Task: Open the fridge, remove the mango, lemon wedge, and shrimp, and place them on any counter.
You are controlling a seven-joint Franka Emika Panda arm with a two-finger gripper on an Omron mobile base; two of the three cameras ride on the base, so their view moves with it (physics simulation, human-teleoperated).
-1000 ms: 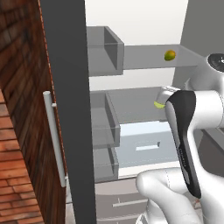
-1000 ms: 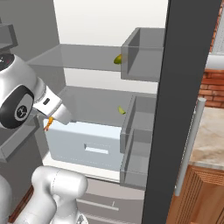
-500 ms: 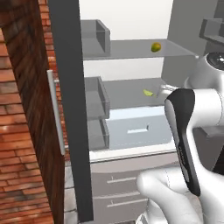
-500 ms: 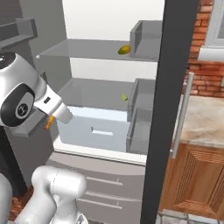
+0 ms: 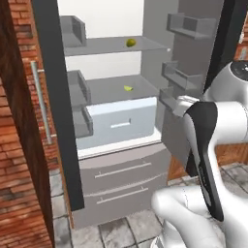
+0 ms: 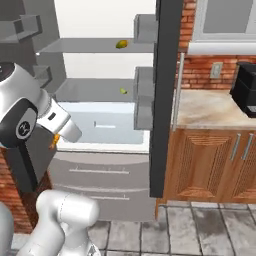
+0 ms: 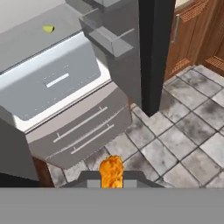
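Observation:
The fridge (image 5: 121, 177) stands with both doors swung open. On its upper shelf sits the mango (image 5: 130, 42) (image 6: 121, 44). One shelf lower lies the lemon wedge (image 5: 128, 88) (image 6: 123, 91) (image 7: 48, 29). My gripper (image 6: 54, 142) (image 7: 111, 178) hangs in front of the fridge's lower drawers, shut on the orange shrimp (image 6: 54, 140) (image 7: 111, 170). To the right of the fridge is the beige counter (image 6: 210, 107) over brown cabinets.
The right fridge door (image 6: 167, 100) stands edge-on between my gripper and the counter, its door bins (image 7: 111, 39) jutting out. The left door (image 5: 55, 106) is by a brick wall (image 5: 19, 145). A black appliance (image 6: 246, 86) sits on the counter. Grey floor tiles (image 7: 175, 135) lie below.
The whole picture has shifted: the base has backed away from the fridge and turned right, bringing counter and cabinets into view. The gripper stays shut on the shrimp.

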